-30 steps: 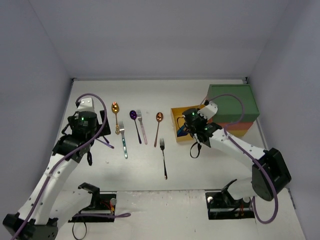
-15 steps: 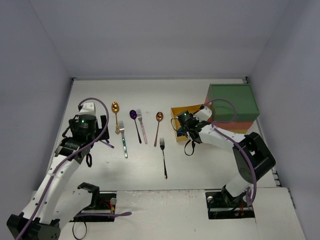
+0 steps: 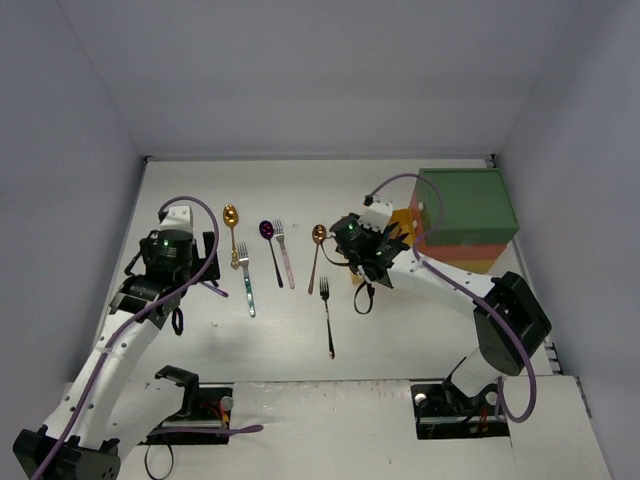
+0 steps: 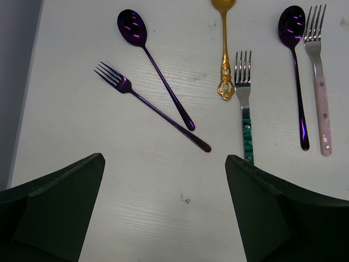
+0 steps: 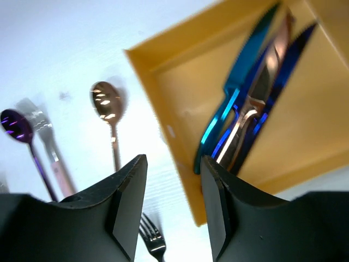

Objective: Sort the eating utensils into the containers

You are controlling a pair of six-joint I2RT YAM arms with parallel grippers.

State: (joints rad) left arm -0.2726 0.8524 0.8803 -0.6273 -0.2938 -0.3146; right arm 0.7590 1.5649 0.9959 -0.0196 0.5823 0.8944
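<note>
Four knives (image 5: 245, 103) lie parallel in the open yellow drawer (image 5: 180, 93), blades pointing away from the right gripper (image 5: 173, 164), whose fingers stand apart on nothing. The forks and spoons (image 3: 280, 255) lie lengthwise on the white counter (image 3: 400, 330), heads toward the grey back wall (image 3: 300, 80). The left gripper (image 4: 164, 164) is spread wide above them.
</note>
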